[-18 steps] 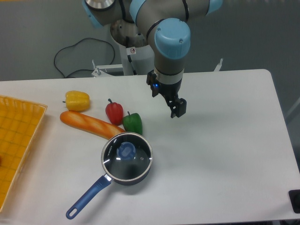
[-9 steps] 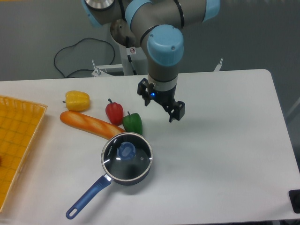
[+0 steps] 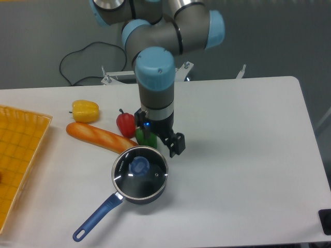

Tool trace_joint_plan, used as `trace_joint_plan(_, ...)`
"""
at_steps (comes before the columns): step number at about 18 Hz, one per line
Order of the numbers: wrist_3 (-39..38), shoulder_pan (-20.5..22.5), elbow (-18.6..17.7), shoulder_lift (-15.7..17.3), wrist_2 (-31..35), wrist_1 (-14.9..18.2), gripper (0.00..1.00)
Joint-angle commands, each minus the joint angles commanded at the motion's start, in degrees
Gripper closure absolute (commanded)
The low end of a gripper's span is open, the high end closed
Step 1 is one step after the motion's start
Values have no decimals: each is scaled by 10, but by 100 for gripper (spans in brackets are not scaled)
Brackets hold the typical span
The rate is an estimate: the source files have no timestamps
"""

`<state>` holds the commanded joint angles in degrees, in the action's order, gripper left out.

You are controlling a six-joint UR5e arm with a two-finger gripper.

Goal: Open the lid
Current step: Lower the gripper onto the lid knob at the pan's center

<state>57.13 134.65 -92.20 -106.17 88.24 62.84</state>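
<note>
One lid (image 3: 140,171) only — sat closed on the saucepan (image 3: 137,187), just below and left of the gripper (image 3: 163,140). Judged stiff, fairly light, but breakable glass with a slick metal rim; best taken by the blue knob (image 3: 139,165) at its centre, lifted straight up. Gripper hung above the table, holding nothing — jaws apparently parted, one finger (image 3: 177,144) plain, the other half hidden. Faint writing near the lid's left edge, too small to read.

We see a robotics lab: plain white table (image 3: 248,155), toy vegetables left of the gripper (image 3: 164,140), loose cable (image 3: 77,57) behind.
</note>
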Motion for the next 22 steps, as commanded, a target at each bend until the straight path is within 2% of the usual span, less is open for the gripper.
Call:
trace_joint_plan(9, -5, -18, 2, -18, 0, -4, 0)
trace_joint_plan(15, -67, -32, 13, -39, 1, -5, 0)
trace_joint_plan(22, -89, -48, 25, -56, 31, -7, 0)
